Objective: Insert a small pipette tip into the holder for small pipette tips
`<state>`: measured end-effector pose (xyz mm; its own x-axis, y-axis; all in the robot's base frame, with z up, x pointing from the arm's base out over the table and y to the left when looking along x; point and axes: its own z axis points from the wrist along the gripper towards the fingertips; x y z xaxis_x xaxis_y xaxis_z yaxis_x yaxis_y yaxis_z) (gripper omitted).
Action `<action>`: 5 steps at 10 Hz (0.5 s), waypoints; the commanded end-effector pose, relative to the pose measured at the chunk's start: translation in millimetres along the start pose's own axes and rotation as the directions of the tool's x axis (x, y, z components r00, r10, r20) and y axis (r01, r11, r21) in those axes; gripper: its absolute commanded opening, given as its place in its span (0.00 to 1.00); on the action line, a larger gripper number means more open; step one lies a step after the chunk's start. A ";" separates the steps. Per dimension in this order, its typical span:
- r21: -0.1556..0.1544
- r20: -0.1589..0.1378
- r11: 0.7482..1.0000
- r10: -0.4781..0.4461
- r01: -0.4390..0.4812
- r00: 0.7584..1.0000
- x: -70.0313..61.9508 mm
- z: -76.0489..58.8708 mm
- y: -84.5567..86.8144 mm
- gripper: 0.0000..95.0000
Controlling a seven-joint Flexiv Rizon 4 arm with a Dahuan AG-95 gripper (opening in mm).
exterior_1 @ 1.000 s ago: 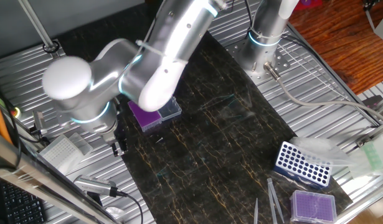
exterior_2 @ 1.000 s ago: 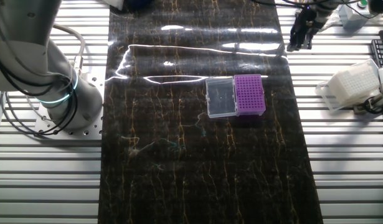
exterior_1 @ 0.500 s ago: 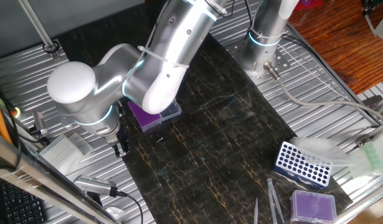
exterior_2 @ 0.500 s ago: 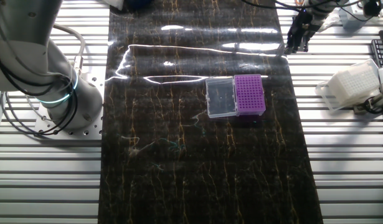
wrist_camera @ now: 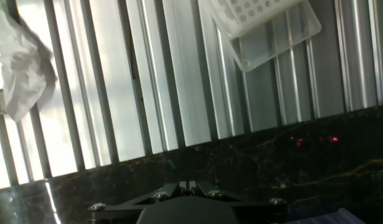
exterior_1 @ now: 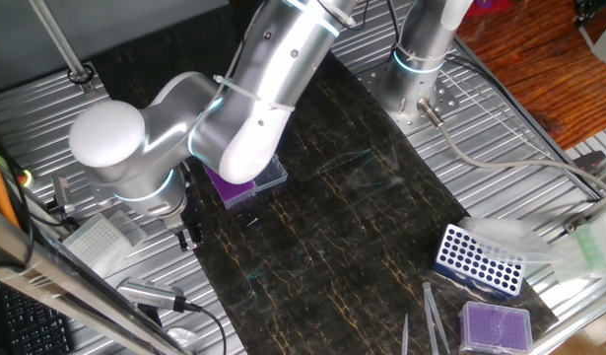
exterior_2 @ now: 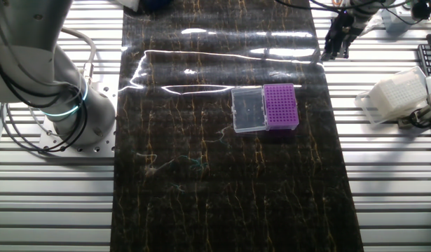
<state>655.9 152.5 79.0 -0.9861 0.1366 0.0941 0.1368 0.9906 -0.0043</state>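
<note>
Black two-finger gripper [exterior_2: 338,43] hung at mat edge, fingers together, apparently empty. Square purple-gridded holder w/ clear lid [exterior_2: 265,108] sat mid-mat, well apart, diagonally inward. Tiny whitish tip [exterior_2: 197,163] lay beyond holder; axis unclear.

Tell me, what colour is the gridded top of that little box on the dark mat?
Bright purple; the holder shows best in the other fixed view.
</note>
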 end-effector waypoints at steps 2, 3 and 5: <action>0.005 0.005 1.000 0.009 -0.009 1.000 0.4 0.5 0.0 0.00; 0.008 0.005 1.000 0.010 -0.010 1.000 0.4 0.5 0.0 0.00; 0.007 0.012 1.000 0.018 -0.018 1.000 0.4 0.5 0.0 0.00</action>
<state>656.8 153.3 78.4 -0.9844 0.1551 0.0836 0.1546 0.9879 -0.0121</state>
